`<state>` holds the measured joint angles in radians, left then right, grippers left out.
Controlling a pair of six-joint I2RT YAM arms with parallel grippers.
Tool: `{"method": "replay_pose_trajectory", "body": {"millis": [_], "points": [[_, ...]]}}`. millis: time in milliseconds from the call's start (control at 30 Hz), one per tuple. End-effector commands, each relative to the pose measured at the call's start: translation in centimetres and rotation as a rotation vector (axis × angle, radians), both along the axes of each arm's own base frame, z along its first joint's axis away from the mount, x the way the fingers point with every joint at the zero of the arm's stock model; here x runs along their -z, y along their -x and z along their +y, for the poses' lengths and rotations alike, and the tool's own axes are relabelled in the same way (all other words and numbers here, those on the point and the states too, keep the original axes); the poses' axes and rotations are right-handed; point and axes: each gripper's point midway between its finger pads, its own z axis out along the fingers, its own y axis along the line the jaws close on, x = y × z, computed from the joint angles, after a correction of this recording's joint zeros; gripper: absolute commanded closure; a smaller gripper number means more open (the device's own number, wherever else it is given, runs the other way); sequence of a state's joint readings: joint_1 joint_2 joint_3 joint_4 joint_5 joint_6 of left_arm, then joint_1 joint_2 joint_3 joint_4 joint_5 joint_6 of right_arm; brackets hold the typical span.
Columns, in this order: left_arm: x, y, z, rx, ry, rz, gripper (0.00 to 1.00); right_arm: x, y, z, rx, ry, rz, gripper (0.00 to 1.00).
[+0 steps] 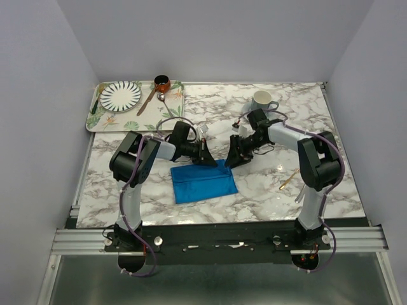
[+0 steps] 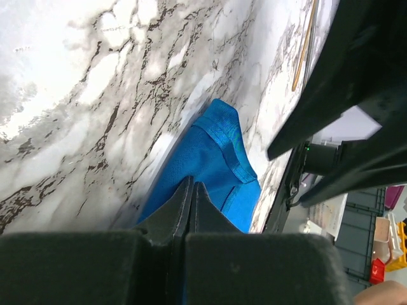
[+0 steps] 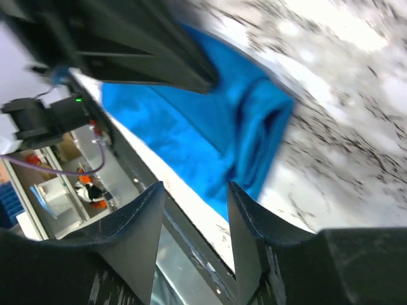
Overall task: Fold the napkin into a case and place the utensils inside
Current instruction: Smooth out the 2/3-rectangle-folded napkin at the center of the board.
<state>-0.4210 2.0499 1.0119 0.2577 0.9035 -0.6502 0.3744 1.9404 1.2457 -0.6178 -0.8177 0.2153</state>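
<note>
Folded napkin [image 1: 203, 182] w/ long axis L-R. Left gripper [image 1: 208, 158] at its far edge, fingers together; right gripper [image 1: 233, 158] at far-right corner, fingers apart. Leaves gold spoon [image 1: 289, 178] right of napkin, closest to right gripper.

- Napkin [image 1: 203, 181], centre of surface: bright blue cloth, matt, with a fine ribbed weave and a stitched hem along the edge.
- Surface [image 1: 267, 197]: white marble look with grey-brown veins, smooth, slight sheen.
- Left hand [image 2: 192, 185] and right hand [image 3: 194, 190]: black plastic, matt, faintly grainy.
- Spoon [image 1: 289, 178], 3 o'clock: gold-coloured metal, shiny.
- Mug [image 1: 262, 100], 1 o'clock: pale, glazed.
- Tray [image 1: 102, 122], 10 o'clock: leaf print, smooth.
- Plate [image 1: 120, 95] on the tray: glossy.
</note>
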Motion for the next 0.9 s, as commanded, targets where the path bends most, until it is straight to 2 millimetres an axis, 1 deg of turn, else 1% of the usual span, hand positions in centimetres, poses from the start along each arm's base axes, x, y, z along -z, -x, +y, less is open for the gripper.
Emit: {"method": "replay_pose_trajectory", "body": {"millis": [0, 33, 100, 167, 200, 233, 300, 333, 367, 400, 433, 500, 533, 600, 633, 667, 733, 800, 833, 867], "points": [[4.9, 1.0, 1.8, -0.019, -0.152, 0.068, 1.0, -2.4, -0.5, 1.9, -0.033, -0.128, 0.017, 0.48], [5.0, 0.9, 1.8, -0.016, -0.153, 0.07, 1.0, -2.7, -0.5, 2.5, -0.029, -0.154, 0.047, 0.49], [5.0, 0.8, 1.8, -0.01, -0.161, 0.062, 1.0, -2.1, -0.6, 3.5, -0.034, -0.173, 0.069, 0.5], [5.0, 0.6, 1.9, -0.007, -0.17, 0.057, 1.0, -2.1, -0.4, 4.4, -0.041, -0.193, 0.097, 0.53], [5.0, 0.6, 1.9, -0.008, -0.175, 0.057, 1.0, -1.8, -0.5, 4.6, -0.042, -0.196, 0.094, 0.54], [5.2, 0.5, 2.0, -0.005, -0.181, 0.054, 1.0, -1.0, -0.4, 4.7, -0.039, -0.187, 0.117, 0.57], [5.4, 0.6, 2.1, 0.006, -0.191, 0.056, 1.0, 0.5, 0.1, 4.3, -0.035, -0.163, 0.147, 0.61], [5.7, 0.7, 2.2, 0.01, -0.2, 0.061, 1.0, 1.6, 0.4, 4.0, -0.041, -0.143, 0.149, 0.64], [5.8, 0.7, 2.3, 0.023, -0.211, 0.055, 1.0, 2.7, 1.2, 3.2, -0.03, -0.12, 0.178, 0.65], [5.9, 0.5, 2.3, 0.029, -0.212, 0.046, 1.0, 3.4, 1.6, 2.8, -0.026, -0.108, 0.194, 0.66], [6.3, 0.8, 2.5, 0.037, -0.225, 0.065, 1.0, 4.0, 2.0, 2.4, -0.026, -0.097, 0.204, 0.67], [6.2, 0.5, 2.4, 0.061, -0.227, 0.049, 1.0, 5.9, 3.0, 1.4, -0.01, -0.065, 0.255, 0.68], [6.4, 0.6, 2.4, 0.071, -0.227, 0.054, 1.0, 6.4, 3.2, 1.3, -0.009, -0.059, 0.266, 0.69], [6.0, 0.2, 2.1, 0.104, -0.222, 0.036, 1.0, 7.3, 3.4, 1.3, 0.004, -0.057, 0.281, 0.7], [6.3, 0.2, 2.1, 0.116, -0.227, 0.039, 1.0, 7.4, 3.3, 1.4, 0.015, -0.055, 0.292, 0.71], [5.9, -0.3, 1.9, 0.129, -0.226, 0.035, 1.0, 7.6, 3.2, 1.5, 0.022, -0.055, 0.296, 0.71], [6.1, -0.6, 1.9, 0.168, -0.231, 0.01, 1.0, 7.5, 2.7, 1.8, 0.041, -0.062, 0.299, 0.72], [5.5, -1.2, 1.7, 0.2, -0.237, -0.012, 1.0, 7.0, 2.3, 2.1, 0.049, -0.077, 0.294, 0.72], [5.9, -1.4, 1.8, 0.226, -0.244, -0.037, 1.0, 6.4, 2.2, 2.2, 0.056, -0.086, 0.294, 0.72], [5.5, -1.6, 1.8, 0.237, -0.252, -0.036, 1.0, 5.8, 2.2, 2.4, 0.055, -0.103, 0.299, 0.72]]}}
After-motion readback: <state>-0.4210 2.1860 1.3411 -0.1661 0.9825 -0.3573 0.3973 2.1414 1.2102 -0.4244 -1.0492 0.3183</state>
